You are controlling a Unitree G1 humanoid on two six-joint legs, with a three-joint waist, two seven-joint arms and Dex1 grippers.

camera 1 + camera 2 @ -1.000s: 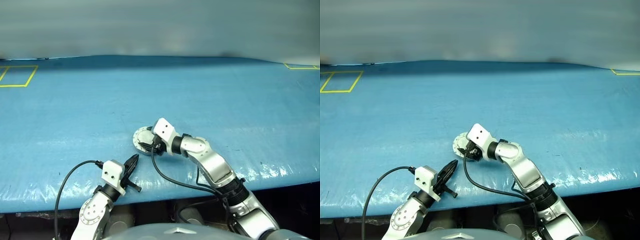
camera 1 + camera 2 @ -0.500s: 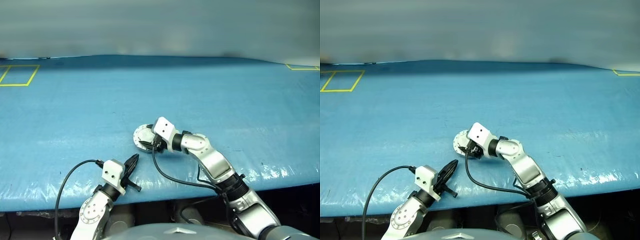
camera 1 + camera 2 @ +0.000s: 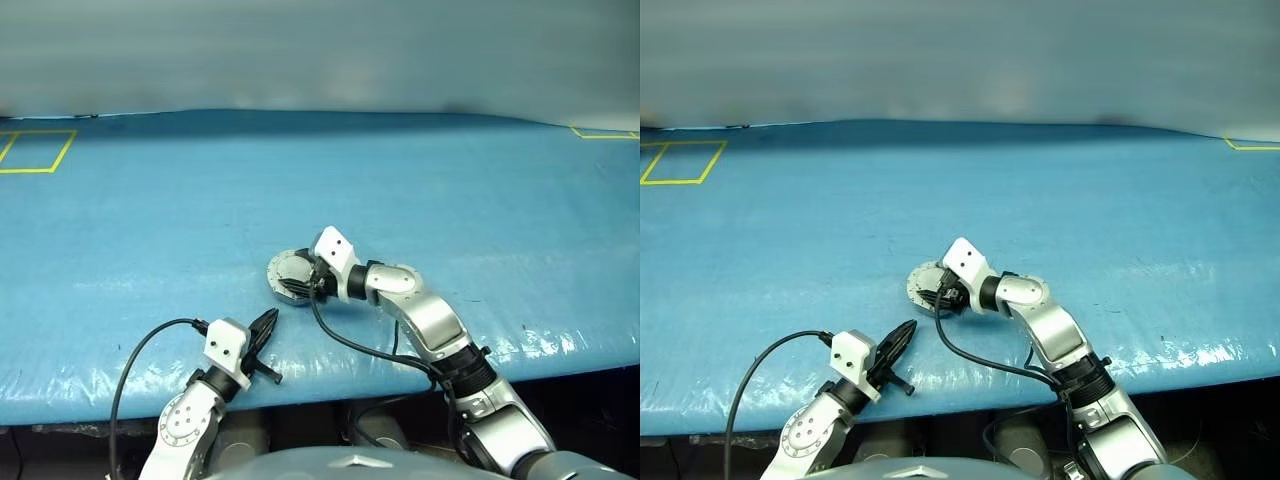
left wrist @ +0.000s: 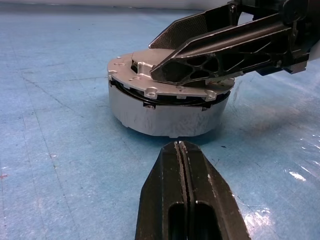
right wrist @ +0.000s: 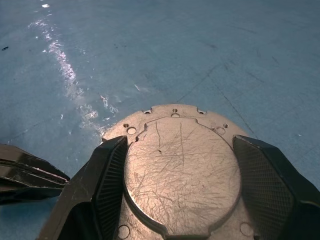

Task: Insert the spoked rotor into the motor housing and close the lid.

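Observation:
The motor housing (image 4: 165,112), a round grey metal cup, stands on the blue table with the lid (image 5: 180,170) lying flat on top, plain scratched grey side up. My right gripper (image 3: 303,285) is closed on the lid, and its black fingers (image 4: 215,55) grip the raised round middle, one on each side. The spoked rotor is hidden. My left gripper (image 3: 269,320) is shut and empty, low over the table a little nearer the front edge than the housing (image 3: 288,270), pointing at it.
A blue sheet covers the table (image 3: 450,190). There is a yellow taped rectangle (image 3: 35,150) at the far left and a yellow corner mark (image 3: 600,133) at the far right. The table's front edge (image 3: 90,400) runs close below the left gripper. A black cable (image 3: 350,350) trails from the right wrist.
The right forearm and wrist have shifted slightly while the gripper stays over the lid. The left arm has not moved.

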